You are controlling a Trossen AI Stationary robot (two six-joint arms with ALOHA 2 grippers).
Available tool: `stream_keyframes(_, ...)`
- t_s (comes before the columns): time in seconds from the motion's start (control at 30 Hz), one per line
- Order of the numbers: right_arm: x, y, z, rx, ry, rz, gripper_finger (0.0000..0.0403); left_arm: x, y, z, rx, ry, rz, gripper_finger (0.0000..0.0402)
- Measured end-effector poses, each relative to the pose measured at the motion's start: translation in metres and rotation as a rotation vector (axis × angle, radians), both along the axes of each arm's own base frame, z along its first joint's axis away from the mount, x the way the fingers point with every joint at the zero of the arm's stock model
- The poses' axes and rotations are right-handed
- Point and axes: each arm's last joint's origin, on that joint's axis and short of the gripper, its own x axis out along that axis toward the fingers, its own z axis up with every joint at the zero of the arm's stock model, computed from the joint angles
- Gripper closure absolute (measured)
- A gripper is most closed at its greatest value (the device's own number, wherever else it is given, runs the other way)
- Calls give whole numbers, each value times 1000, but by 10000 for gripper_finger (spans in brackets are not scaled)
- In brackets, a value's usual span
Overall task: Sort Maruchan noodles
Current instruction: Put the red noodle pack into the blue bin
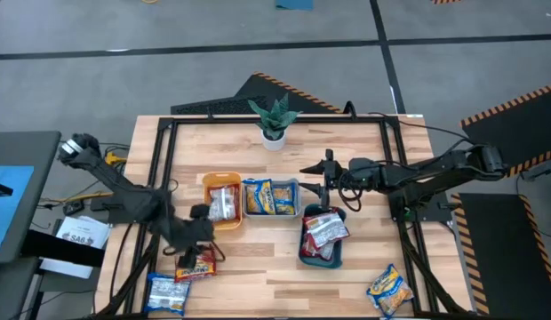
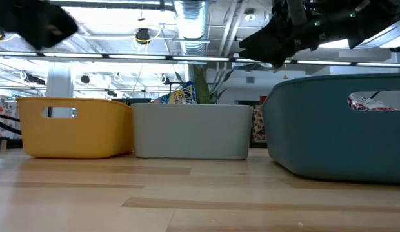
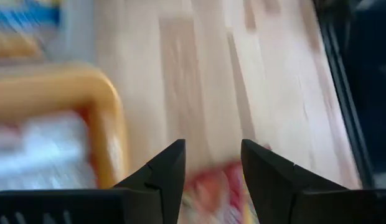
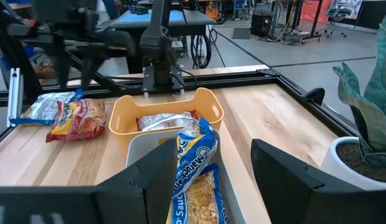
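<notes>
Left gripper [image 3: 211, 168] open | orange-red packet [image 3: 211, 190] under jaws | right gripper [image 4: 205, 180] open

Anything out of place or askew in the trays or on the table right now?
One oddity: a yellow-and-blue packet stands on edge in the grey tray, poking above its rim. Three packets still lie loose on the table: orange-red, yellow-and-blue and blue-and-white. Nothing looks spilled or damaged.

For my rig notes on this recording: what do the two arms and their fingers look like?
Both arms are black and slim, built of jointed segments. The left arm ends at the table's edge in a pale round joint cap, with loose cables beside it. The right arm carries black cable loops near its wrist. The left gripper and right gripper each have two dark, wedge-shaped matte fingers. No markings are legible.
</notes>
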Motion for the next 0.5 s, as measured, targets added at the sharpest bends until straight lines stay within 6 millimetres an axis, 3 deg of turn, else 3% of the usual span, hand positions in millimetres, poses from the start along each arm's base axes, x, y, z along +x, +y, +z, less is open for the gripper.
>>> stream_keyframes(0.23,0,0,-2,0,22,0,177,-8,-36,-19,-31,195,77,260)
stream_keyframes(0.5,0,-1,-2,0,23,-2,177,-20,-56,-32,-82,254,192,255)
